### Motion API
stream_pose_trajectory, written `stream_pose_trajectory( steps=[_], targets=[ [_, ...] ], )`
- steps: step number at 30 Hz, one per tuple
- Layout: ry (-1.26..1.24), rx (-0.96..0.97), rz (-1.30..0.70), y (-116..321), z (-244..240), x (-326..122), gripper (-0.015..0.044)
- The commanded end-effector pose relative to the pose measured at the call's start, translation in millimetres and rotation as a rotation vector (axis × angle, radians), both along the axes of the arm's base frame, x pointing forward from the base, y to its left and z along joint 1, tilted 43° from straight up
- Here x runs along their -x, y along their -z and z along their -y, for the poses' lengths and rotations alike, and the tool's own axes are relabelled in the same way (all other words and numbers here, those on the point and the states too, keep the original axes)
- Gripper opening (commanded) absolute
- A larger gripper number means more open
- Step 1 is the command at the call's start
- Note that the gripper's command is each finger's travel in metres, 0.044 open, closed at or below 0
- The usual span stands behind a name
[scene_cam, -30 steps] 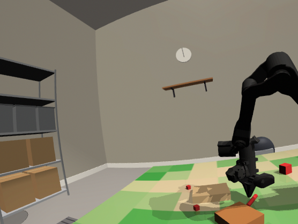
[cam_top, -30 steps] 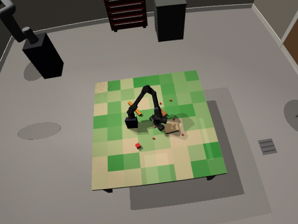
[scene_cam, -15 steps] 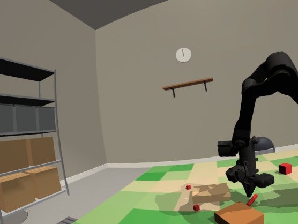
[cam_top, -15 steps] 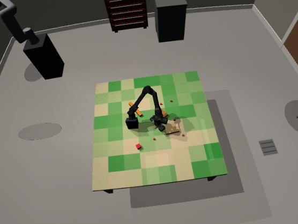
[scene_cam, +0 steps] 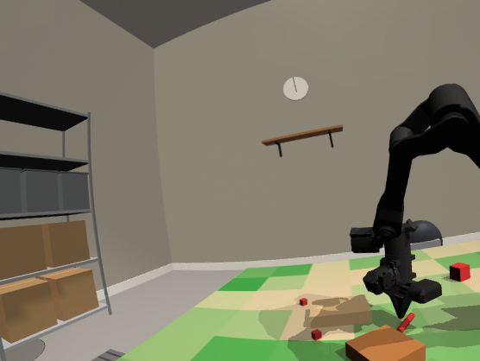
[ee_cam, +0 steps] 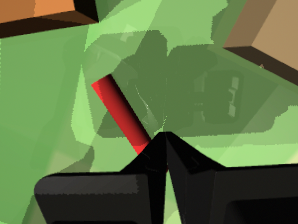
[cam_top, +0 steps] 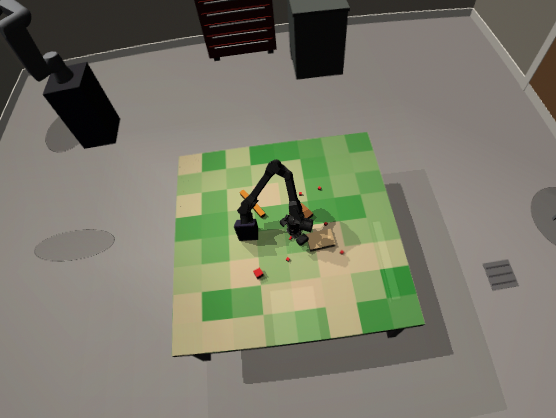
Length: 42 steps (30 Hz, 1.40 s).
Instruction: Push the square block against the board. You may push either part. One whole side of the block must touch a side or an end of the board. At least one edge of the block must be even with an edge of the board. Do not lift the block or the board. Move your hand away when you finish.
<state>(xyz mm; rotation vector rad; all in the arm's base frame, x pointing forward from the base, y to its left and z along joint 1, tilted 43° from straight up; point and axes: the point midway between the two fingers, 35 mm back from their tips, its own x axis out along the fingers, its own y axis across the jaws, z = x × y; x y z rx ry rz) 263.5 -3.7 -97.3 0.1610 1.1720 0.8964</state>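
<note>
The square orange-brown block [cam_top: 307,211] [scene_cam: 384,341] [ee_cam: 37,11] lies flat, at the top left in the wrist view. The tan board [cam_top: 322,240] [scene_cam: 341,319] [ee_cam: 275,30] lies flat, at the top right in the wrist view. A gap of green table separates them, and their facing sides are not parallel. My gripper [cam_top: 292,234] [scene_cam: 401,317] [ee_cam: 164,137] is shut and empty, pointing down low over the table, clear of both parts. The arm hides some of the block in the top view.
A red rod [scene_cam: 406,322] [ee_cam: 120,111] lies by my fingertips, its near end hidden by a finger. A larger red cube [cam_top: 258,273] [scene_cam: 459,272], several small red cubes, and an orange bar [cam_top: 257,208] near the arm's base are on the patchwork table [cam_top: 187,335].
</note>
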Motion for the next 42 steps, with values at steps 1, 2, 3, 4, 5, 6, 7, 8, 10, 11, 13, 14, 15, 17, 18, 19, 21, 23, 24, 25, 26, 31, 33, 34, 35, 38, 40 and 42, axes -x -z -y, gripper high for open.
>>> stream_pose_trajectory(
  steps=[1,2,3,4,5,6,7,8,10,11,13,14,15,17,18,19,21,23,24,25,26,31,33,34,35,38,40,42],
  targets=[
    [0.0,0.004,-0.001,-1,0,-4,0.0],
    [0.0,0.004,-0.001,-2,-1,-5,0.0],
    [0.0,0.004,-0.001,-3,-1,-6,0.0],
    [0.0,0.004,-0.001,-3,-2,-8,0.0],
    [0.0,0.004,-0.001,-4,-2,-9,0.0],
    [0.0,0.004,-0.001,-5,-3,-10,0.0],
    [0.0,0.004,-0.001,-5,-3,-12,0.0],
    [0.0,0.004,-0.001,-6,-4,-13,0.0],
    [0.0,0.004,-0.001,-7,-5,-16,0.0],
    [0.0,0.004,-0.001,-8,-5,-17,0.0],
    [0.0,0.004,-0.001,-9,-6,-20,0.0],
    [0.0,0.004,0.0,-10,-7,-21,0.0],
    [0.0,0.004,0.0,-11,-7,-23,0.0],
    [0.0,0.003,0.0,-12,-9,-25,0.0],
    [0.0,0.003,0.0,-13,-9,-27,0.0],
    [0.0,0.003,0.0,-14,-10,-28,0.0],
    [0.0,0.003,0.0,-15,-11,-31,0.0],
    [0.0,0.003,0.0,-17,-12,-33,0.0],
    [0.0,0.002,0.0,-17,-13,-34,0.0],
    [0.0,0.002,0.0,-18,-14,-36,0.0],
    [0.0,0.002,0.0,-19,-14,-37,0.0],
    [-0.001,0.006,0.0,-47,17,-30,0.0],
    [0.0,0.004,0.0,-57,25,-28,0.0],
    [0.0,0.004,0.0,-57,25,-28,0.0],
    [0.0,0.004,0.0,-57,25,-28,0.0],
    [0.018,0.005,0.007,-55,25,-31,0.0],
    [0.05,0.003,-0.025,-59,21,-33,0.0],
    [0.099,-0.001,-0.072,-65,16,-36,0.0]
  ],
)
